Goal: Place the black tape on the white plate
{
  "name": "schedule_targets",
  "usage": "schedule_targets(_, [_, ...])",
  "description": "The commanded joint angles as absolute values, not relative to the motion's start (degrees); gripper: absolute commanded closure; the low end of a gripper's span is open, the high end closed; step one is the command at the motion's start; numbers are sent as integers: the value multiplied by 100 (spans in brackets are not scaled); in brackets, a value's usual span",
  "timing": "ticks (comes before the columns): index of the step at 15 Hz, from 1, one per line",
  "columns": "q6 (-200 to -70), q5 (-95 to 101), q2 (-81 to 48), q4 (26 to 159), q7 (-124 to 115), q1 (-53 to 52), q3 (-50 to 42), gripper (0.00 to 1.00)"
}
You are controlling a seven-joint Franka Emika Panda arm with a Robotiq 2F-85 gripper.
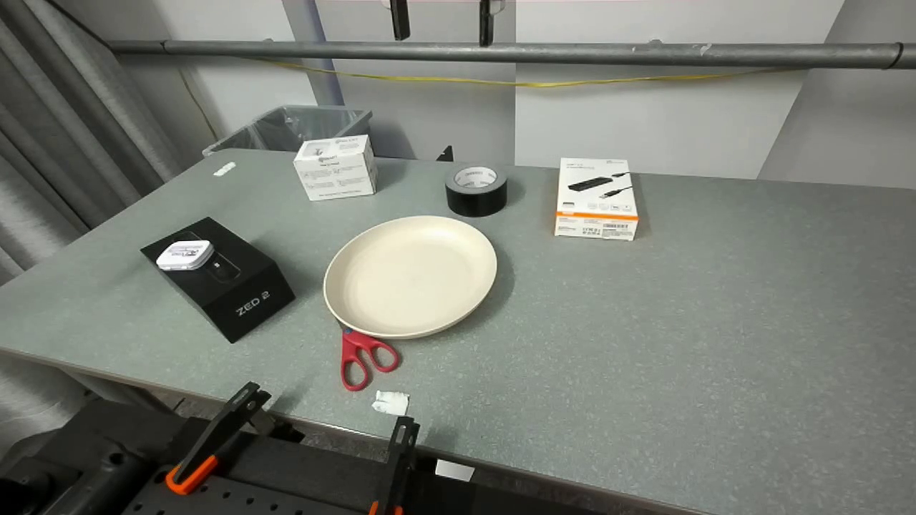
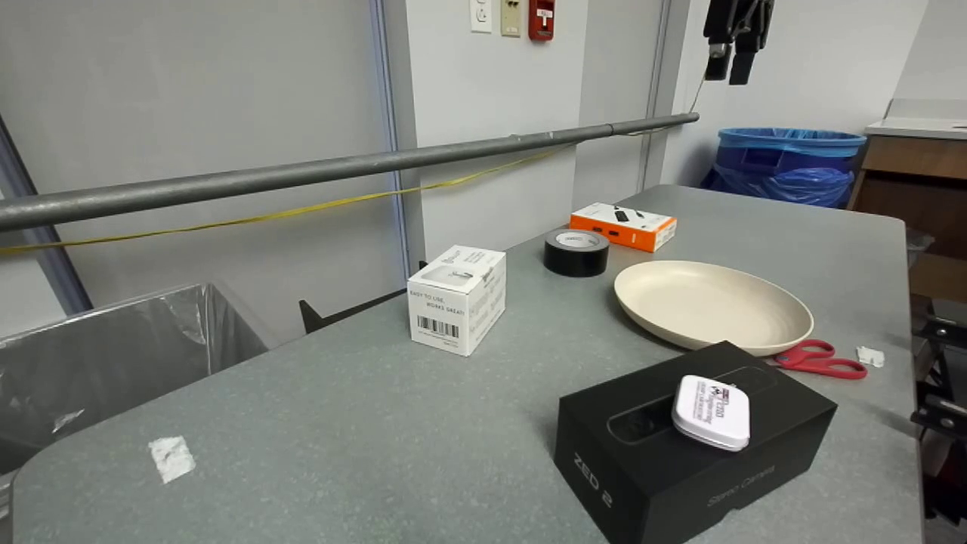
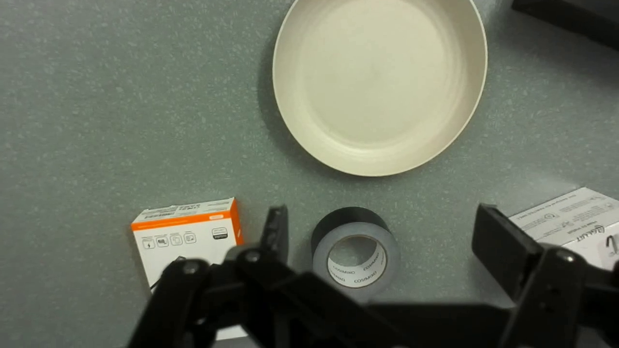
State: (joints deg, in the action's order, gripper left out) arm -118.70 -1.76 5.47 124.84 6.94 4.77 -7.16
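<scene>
The black tape (image 1: 476, 202) lies flat on the grey table beside the plate, apart from it. It also shows in an exterior view (image 2: 576, 261) and in the wrist view (image 3: 349, 218), where it is seen between the gripper fingers. The white plate (image 1: 411, 277) stands bare on the table in both exterior views (image 2: 710, 308). Its upper edge is cut off in the wrist view (image 3: 379, 82). My gripper (image 1: 444, 32) is open and empty, high above the table. In the wrist view (image 3: 382, 222) its fingers appear on either side of the tape, which looks nearer the left finger.
A white and orange box (image 1: 597, 199) and a white box (image 1: 336, 168) stand on either side of the tape. A black box (image 1: 222, 275) bears a small white tin (image 1: 184, 254). Red scissors (image 1: 363, 357) lie at the plate's edge. A pipe (image 1: 572, 53) runs behind the table.
</scene>
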Motion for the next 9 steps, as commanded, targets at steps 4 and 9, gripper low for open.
schedule_targets(4, [-11853,-179,545,12469,697,509,-686,0])
schedule_targets(9, [-12427,-82,461,12555,477,497,-644,0])
